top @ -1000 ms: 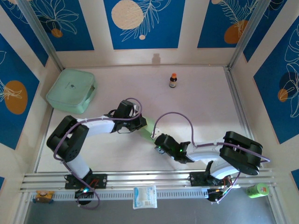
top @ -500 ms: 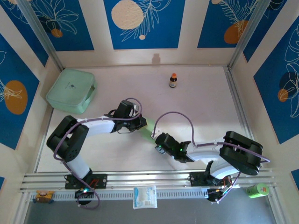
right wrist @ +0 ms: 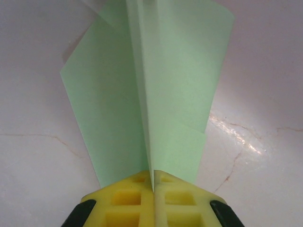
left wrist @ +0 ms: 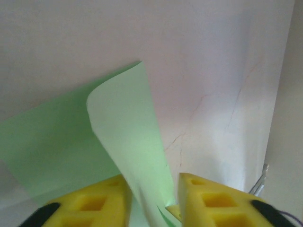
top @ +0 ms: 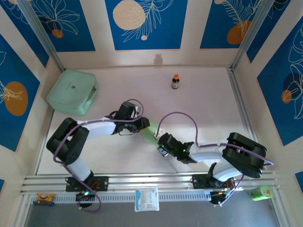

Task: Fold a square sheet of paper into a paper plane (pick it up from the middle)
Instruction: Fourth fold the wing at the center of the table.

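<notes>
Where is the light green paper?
In the top view, the thin pale lime-green paper sheet is near the middle of the white table, between the left gripper and the right gripper, which is pinched shut on its fold.

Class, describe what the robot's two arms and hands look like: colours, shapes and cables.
The left arm and right arm have white links, bulky black joints and a looping purple cable each. The left hand and right hand have yellow fingers moulded with square recesses.
</notes>
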Available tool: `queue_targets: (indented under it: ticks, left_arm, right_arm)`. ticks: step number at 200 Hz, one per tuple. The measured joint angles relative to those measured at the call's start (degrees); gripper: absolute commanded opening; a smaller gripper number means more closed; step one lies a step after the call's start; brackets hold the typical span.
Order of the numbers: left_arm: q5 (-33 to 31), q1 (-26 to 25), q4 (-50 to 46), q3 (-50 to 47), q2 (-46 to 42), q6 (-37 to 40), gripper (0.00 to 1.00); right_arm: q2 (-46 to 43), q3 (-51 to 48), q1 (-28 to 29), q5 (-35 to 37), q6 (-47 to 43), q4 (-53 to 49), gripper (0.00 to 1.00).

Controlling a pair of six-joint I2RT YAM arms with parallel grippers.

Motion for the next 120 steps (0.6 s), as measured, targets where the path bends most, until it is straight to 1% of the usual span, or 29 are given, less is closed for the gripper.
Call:
queue_targets:
  ticks: [30, 64, 108, 120]
  left_arm:
    - [-2.27, 0.00, -1.79, 0.00, -2.29, 0.20, 0.43]
    - [-5.18, 0.02, -3.48, 0.00, -5.18, 0.22, 0.46]
    - [-6.99, 0.07, -4.63, -0.02, -6.84, 0.22, 0.46]
    - [-7.15, 0.07, -4.83, -0.02, -6.86, 0.22, 0.44]
  right_arm:
    - [0.00, 0.00, -1.77, -3.61, 2.10, 0.04, 0.03]
    - [0.00, 0.00, -3.52, -6.86, 4.70, 0.22, 0.03]
    - [1.09, 0.33, -4.83, -10.21, 7.69, 0.68, 0.04]
    - [1.73, 0.76, -5.18, -11.23, 8.55, 1.01, 0.04]
